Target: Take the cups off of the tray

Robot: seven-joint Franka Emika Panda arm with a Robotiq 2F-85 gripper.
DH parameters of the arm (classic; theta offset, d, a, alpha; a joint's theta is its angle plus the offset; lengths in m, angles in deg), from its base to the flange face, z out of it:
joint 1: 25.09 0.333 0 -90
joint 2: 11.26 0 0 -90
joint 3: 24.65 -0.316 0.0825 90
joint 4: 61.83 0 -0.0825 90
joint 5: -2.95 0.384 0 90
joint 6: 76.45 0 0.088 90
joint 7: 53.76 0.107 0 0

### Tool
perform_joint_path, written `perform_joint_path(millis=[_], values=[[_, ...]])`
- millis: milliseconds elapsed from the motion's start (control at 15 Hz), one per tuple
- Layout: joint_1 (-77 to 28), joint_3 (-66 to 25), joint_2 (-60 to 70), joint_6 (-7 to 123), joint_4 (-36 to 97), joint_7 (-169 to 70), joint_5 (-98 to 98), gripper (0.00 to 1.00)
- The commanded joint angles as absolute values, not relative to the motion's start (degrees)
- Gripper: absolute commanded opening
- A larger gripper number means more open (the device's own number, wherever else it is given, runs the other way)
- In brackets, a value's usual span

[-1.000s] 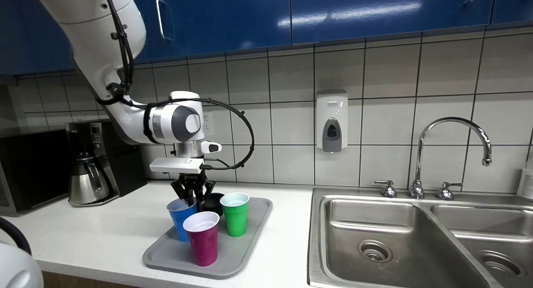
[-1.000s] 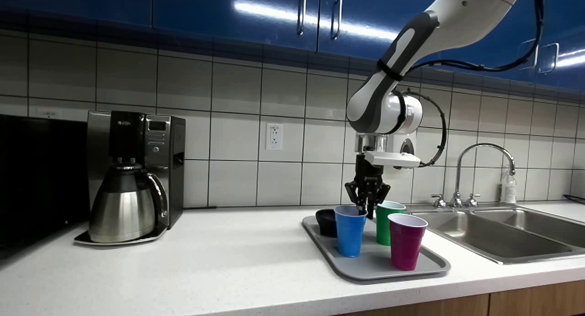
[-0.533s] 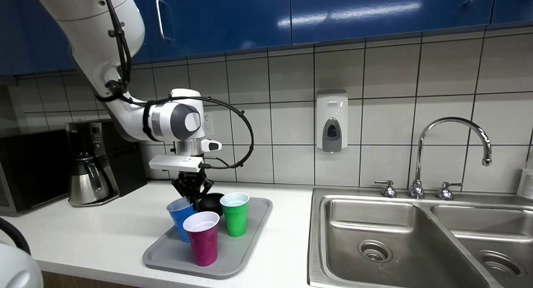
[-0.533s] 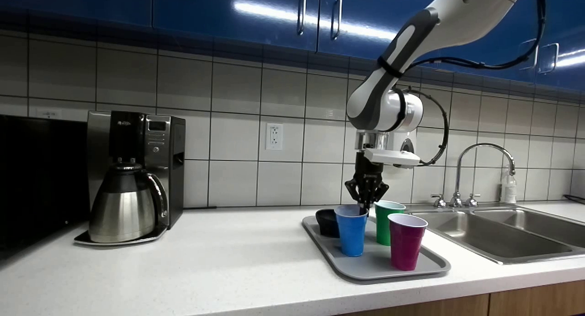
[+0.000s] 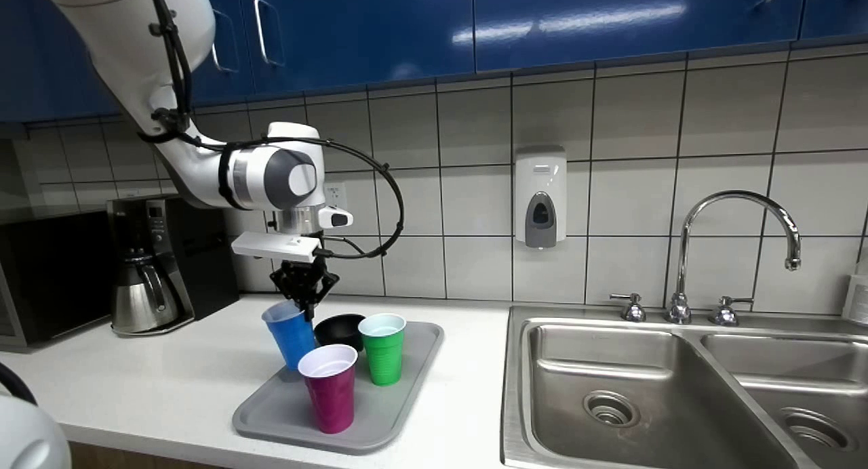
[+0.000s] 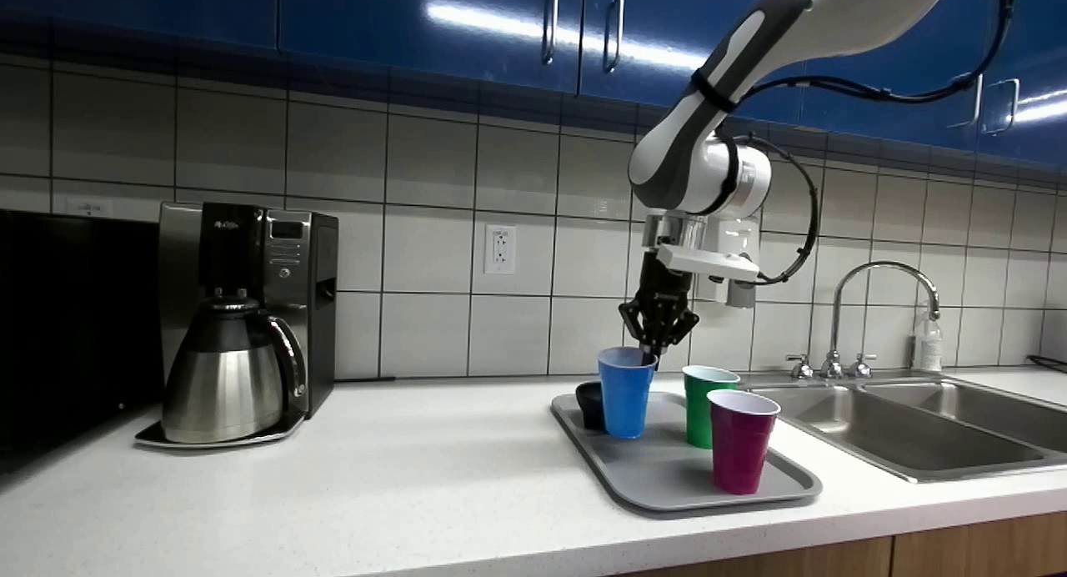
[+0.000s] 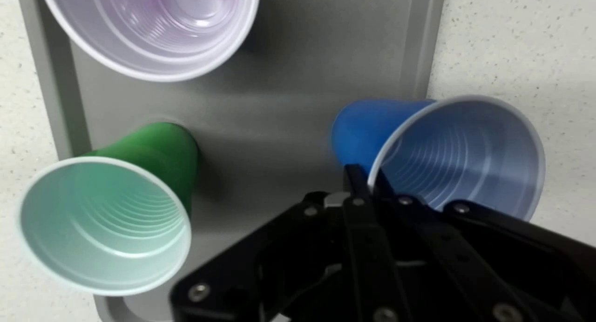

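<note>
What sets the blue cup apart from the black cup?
Shape: the blue cup is taller and slimmer; the black cup is shorter and wider.
Colour: the blue cup is paler inside than out; the black cup is dark inside and out.
Hold: the claw pinches the blue cup by its rim; nothing holds the black cup, which rests on the tray.
Both are open at the top.

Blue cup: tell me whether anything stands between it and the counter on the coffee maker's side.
Nothing visible but the low rim of the tray. The pincer pinches the blue cup by its lip near that edge. In an exterior view, the magenta cup, green cup and black cup stand off that path.
</note>
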State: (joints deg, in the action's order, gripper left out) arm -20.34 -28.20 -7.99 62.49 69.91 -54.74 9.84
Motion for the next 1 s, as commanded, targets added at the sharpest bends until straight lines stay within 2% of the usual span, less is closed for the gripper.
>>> perform_joint_path(millis=[0, 933], values=[[-19.9, -29.4, -10.5, 60.5, 69.5, -54.8, 11.7, 0.01], [-16.0, -33.2, -4.1, 62.0, 65.5, -53.9, 14.5, 0.01]])
